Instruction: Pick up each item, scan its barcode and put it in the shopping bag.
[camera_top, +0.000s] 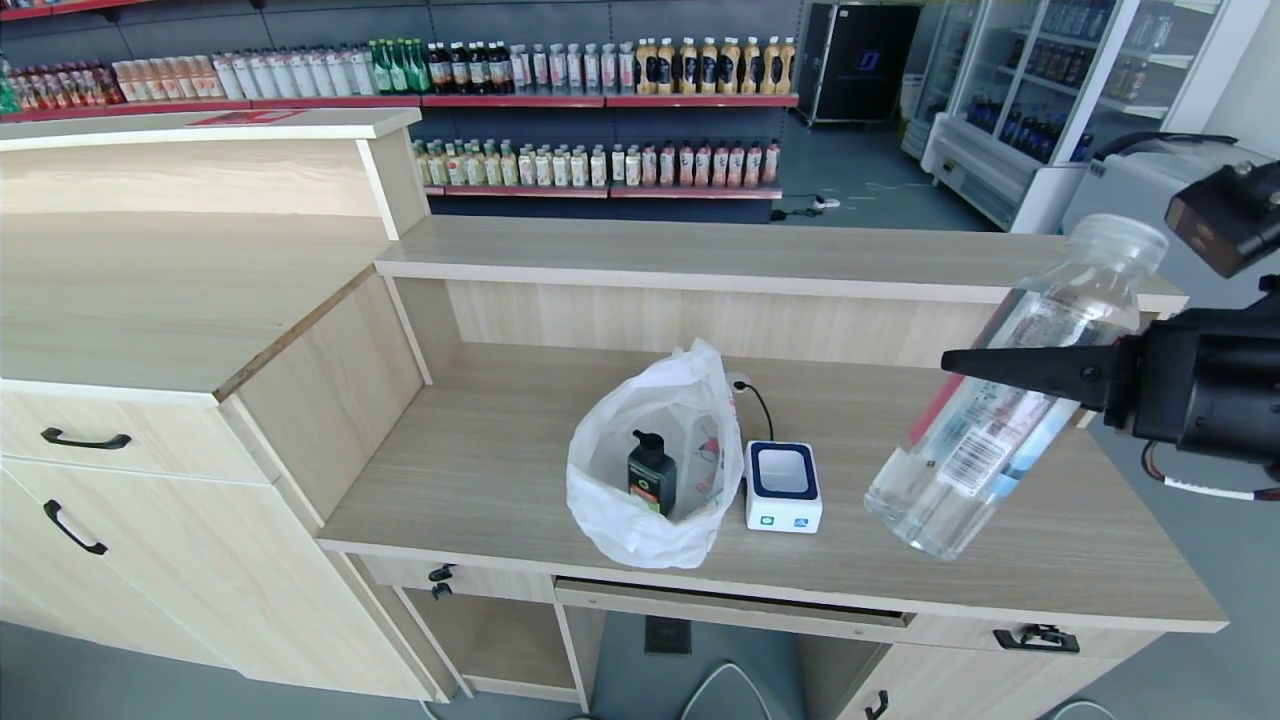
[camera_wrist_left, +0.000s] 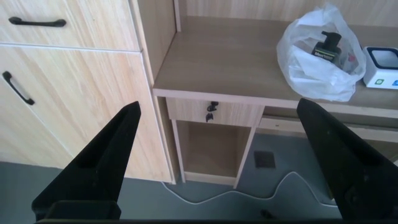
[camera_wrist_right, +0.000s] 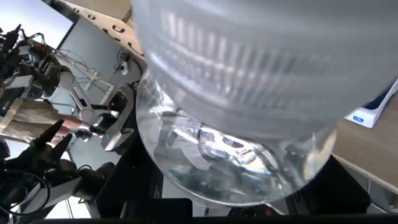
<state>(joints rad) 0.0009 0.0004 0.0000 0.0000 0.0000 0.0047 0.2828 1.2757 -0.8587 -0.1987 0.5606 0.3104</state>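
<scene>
well, in the head view the right claw pinches a clear water bottle about its middle; one black finger crosses the front and the other is hidden behind it. the bottle hangs tilted above the right part of the bench, cap uppermost, base lowest, near the scanner but apart from it. its white label shows a barcode beside a red edge. the shopping bag stands open, touching the scanner's left side, with a dark pump bottle half hidden inside. in the left wrist view the left claw is spread wide off the bench's front, and the scanner is cut by the frame edge. in the right wrist view the bottle's ribbed cap sits so close that the claw's fingers can only partly be made out.
</scene>
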